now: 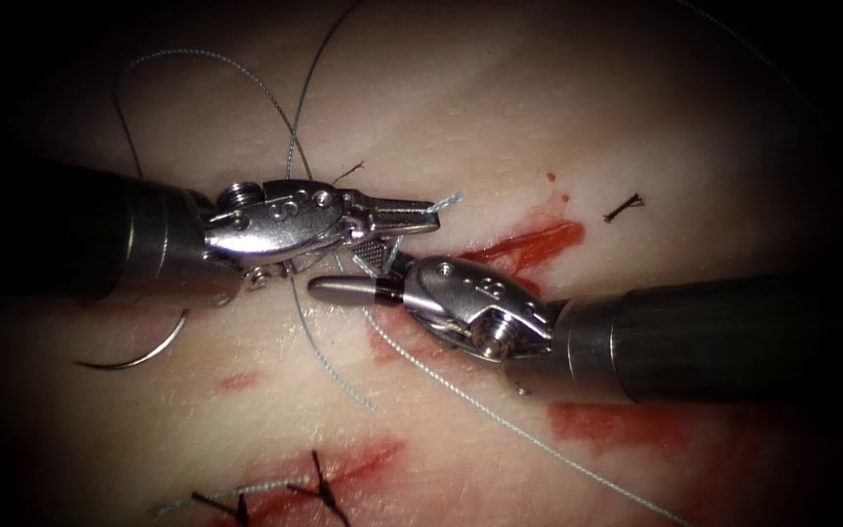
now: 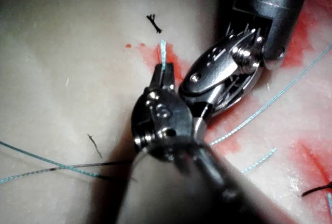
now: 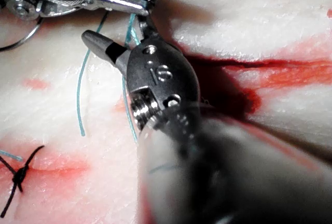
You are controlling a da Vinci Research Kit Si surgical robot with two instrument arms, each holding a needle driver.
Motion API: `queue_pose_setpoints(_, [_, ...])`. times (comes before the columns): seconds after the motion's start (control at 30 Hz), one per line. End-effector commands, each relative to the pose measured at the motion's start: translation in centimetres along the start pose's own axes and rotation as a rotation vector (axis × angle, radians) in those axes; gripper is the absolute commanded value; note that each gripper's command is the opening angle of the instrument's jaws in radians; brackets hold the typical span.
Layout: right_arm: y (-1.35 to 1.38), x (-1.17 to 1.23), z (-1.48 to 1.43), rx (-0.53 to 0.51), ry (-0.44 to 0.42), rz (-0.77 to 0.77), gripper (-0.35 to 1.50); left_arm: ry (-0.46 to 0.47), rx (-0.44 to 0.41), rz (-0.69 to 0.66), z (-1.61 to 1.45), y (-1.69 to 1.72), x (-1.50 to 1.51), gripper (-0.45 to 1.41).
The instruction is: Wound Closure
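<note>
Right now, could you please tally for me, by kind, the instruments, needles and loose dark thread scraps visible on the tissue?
Tools: 2, the left tool shut on the thread end, the right tool open, holding nothing.
Needles: 1, the needle lying free on the tissue, left of the cut.
Dark scraps: 2.
Total: 5.

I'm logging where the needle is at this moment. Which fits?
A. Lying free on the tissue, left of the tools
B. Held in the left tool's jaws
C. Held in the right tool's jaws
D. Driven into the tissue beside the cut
A. The curved needle lies loose on the tissue below the left tool's shaft, with neither tool gripping it; the left tool is shut on a frayed thread end, and the right tool is open.
</note>
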Motion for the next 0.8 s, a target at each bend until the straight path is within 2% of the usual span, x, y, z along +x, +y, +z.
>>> queue_pose_setpoints(0.03, [-0.03,-0.03,0.09,0.005,0.007,0.001,1.36,0.000,0.000,0.000,0.06,-0.01,-0.05,-0.45])
queue_pose_setpoints(0.2, [-0.04,0.00,0.10,0.005,0.007,-0.003,1.28,0.000,0.001,0.000,0.07,0.00,-0.05,-0.45])
queue_pose_setpoints(0.27, [-0.05,-0.01,0.11,0.006,0.007,-0.003,1.10,0.000,0.001,0.000,0.07,0.00,-0.05,-0.45])
queue_pose_setpoints(0.3, [-0.06,-0.01,0.11,0.006,0.006,-0.004,0.84,0.000,0.001,0.000,0.07,0.00,-0.05,-0.45])
queue_pose_setpoints(0.33, [-0.07,-0.01,0.11,0.007,0.006,-0.004,0.73,0.000,0.001,0.000,0.07,0.00,-0.05,-0.45])
queue_pose_setpoints(0.53, [-0.07,0.01,0.11,0.010,0.018,-0.002,0.42,0.000,0.002,0.001,0.07,0.00,-0.06,-0.45])
queue_pose_setpoints(0.57, [-0.07,0.02,0.11,0.007,0.019,-0.002,0.27,0.000,0.002,0.001,0.07,0.00,-0.07,-0.45])
queue_pose_setpoints(0.6, [-0.07,0.01,0.11,-0.001,0.023,-0.002,-0.06,0.000,0.002,0.001,0.07,0.00,-0.06,-0.45])
queue_pose_setpoints(0.63, [-0.06,0.01,0.11,-0.001,0.023,-0.002,-0.21,0.000,0.002,0.001,0.07,0.00,-0.06,-0.45])
queue_pose_setpoints(0.7, [-0.06,0.00,0.11,0.000,0.022,-0.009,-0.35,0.000,0.002,0.001,0.07,0.00,-0.07,-0.45])
queue_pose_setpoints(0.8, [-0.06,0.00,0.10,0.000,0.022,-0.009,-0.35,0.000,0.002,0.007,0.07,0.00,-0.07,-0.45])
